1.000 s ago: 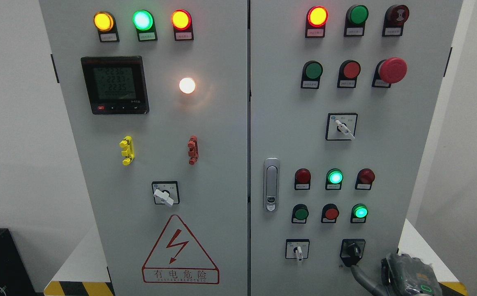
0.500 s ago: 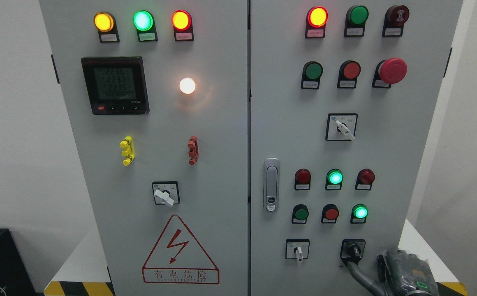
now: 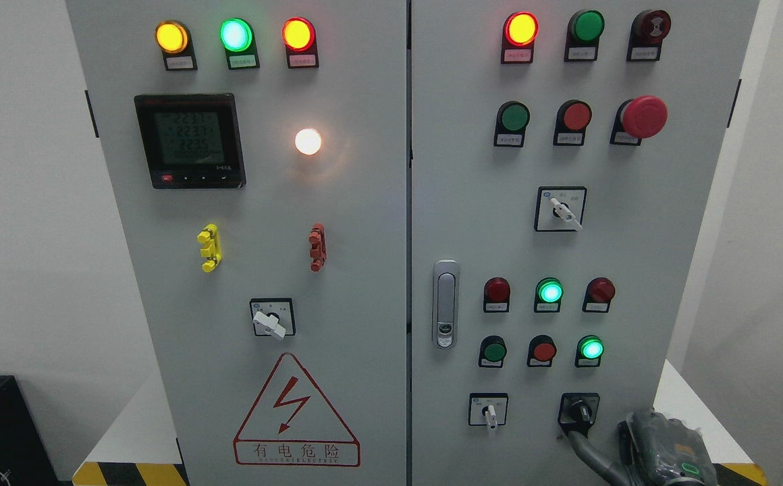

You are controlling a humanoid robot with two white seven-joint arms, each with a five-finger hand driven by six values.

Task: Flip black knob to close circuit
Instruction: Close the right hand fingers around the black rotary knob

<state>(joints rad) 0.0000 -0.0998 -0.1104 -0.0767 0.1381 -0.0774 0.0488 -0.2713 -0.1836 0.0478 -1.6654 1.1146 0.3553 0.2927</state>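
The black knob (image 3: pixel 579 410) sits on its black plate at the bottom right of the grey cabinet's right door (image 3: pixel 472 202). Its lever stands slightly tilted. My right hand (image 3: pixel 665 449) shows only partly at the lower right corner, dark and cut off by the frame edge. A slender grey part of it reaches up and left and ends just under the knob's plate. Whether it touches the knob cannot be made out. The left arm is out of view.
Left of the knob is a white selector switch (image 3: pixel 491 412); another (image 3: pixel 562 210) sits higher up. Lit green lamps (image 3: pixel 592 349) and red buttons (image 3: pixel 543 351) are above the knob, a door handle (image 3: pixel 445 304) to the left. A red emergency button (image 3: pixel 644 116) protrudes at the upper right.
The right hand has shifted only slightly near the knob. The knob's lever and the lamps look the same.
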